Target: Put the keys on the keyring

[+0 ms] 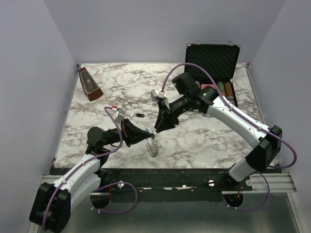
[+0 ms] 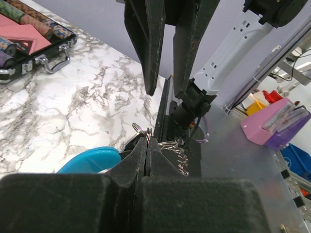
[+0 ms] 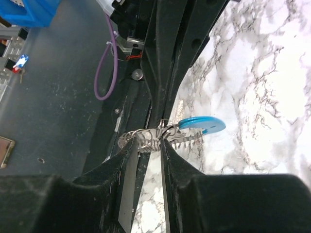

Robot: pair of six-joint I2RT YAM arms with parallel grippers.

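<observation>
The left gripper (image 2: 147,140) is pinching the keyring (image 3: 154,135), its fingers pressed together on the metal loops. It is holding the ring over the marble table (image 1: 112,92), well apart from the open black case (image 1: 210,57), on the side toward the near edge. The ring's light blue section (image 3: 201,124) is sticking out sideways. The right gripper (image 2: 166,92) is hovering just over the ring, jaws standing apart, gripping nothing. One small black key (image 1: 140,115) is lying left of the case.
</observation>
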